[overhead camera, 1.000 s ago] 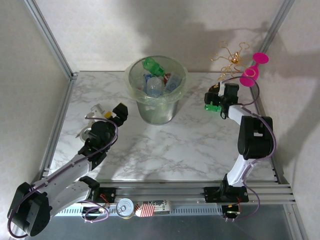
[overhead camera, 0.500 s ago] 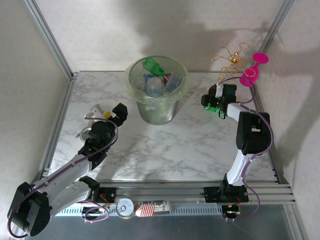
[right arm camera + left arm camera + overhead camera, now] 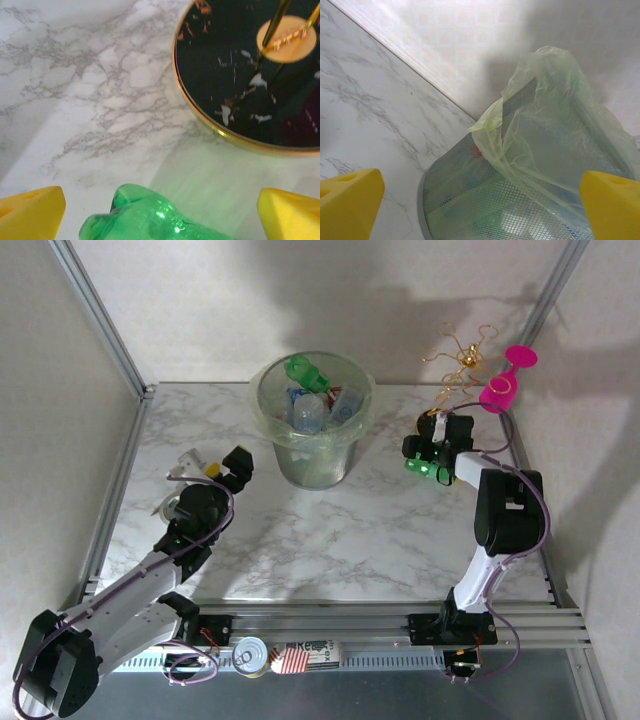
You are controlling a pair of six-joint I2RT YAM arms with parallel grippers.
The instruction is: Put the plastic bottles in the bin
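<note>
Left jaws wide apart, nothing between them, over the bench [image 3: 330, 530] just left of the bin [image 3: 312, 462] and aimed at it; left wrist view shows the bin's mesh wall and loose bag liner [image 3: 545, 125] ahead. Right jaws also wide apart, low at the bench's far right, with a green bottle [image 3: 145, 217] lying between the yellow fingertips [image 3: 30, 212], gap showing on both sides, not clamped. That bottle sits just beside the gold wire stand [image 3: 460, 355], whose black base [image 3: 240, 75] is close ahead. Bin already holds several bottles: a green one [image 3: 303, 371] on top, clear ones [image 3: 312, 412] below. Pink glass [image 3: 505, 380] by the stand, tin can [image 3: 250, 655] on the near rail
</note>
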